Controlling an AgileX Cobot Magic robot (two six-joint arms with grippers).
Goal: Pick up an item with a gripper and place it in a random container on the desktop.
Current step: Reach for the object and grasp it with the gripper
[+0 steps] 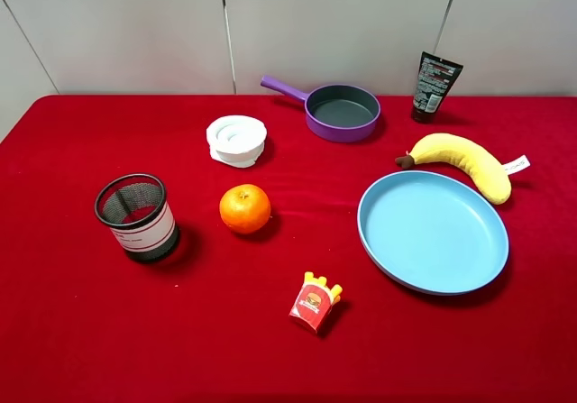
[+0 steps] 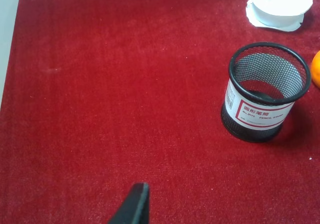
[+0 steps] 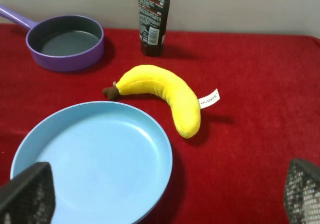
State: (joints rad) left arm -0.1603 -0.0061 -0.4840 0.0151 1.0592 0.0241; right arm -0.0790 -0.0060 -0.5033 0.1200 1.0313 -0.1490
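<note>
The black squeeze tube (image 1: 435, 86) stands upright on its cap at the back right of the red desktop (image 1: 81, 331), close to the wall; it also shows in the right wrist view (image 3: 152, 19). The black wire-mesh cup (image 1: 137, 216) stands upright and empty at the left; it also shows in the left wrist view (image 2: 265, 91). Neither arm shows in the exterior high view. My right gripper (image 3: 165, 194) is open and empty held back in front of the blue plate, well short of the tube. Of my left gripper only one black finger (image 2: 136, 204) shows, short of the cup.
A blue plate (image 1: 388, 241) lies at the right, with a yellow plush banana (image 1: 464, 161) behind it. A purple pan (image 1: 341, 113) sits at the back middle. A white lidded dish (image 1: 237, 140), an orange (image 1: 244, 208) and a toy fries pack (image 1: 315, 302) lie mid-table.
</note>
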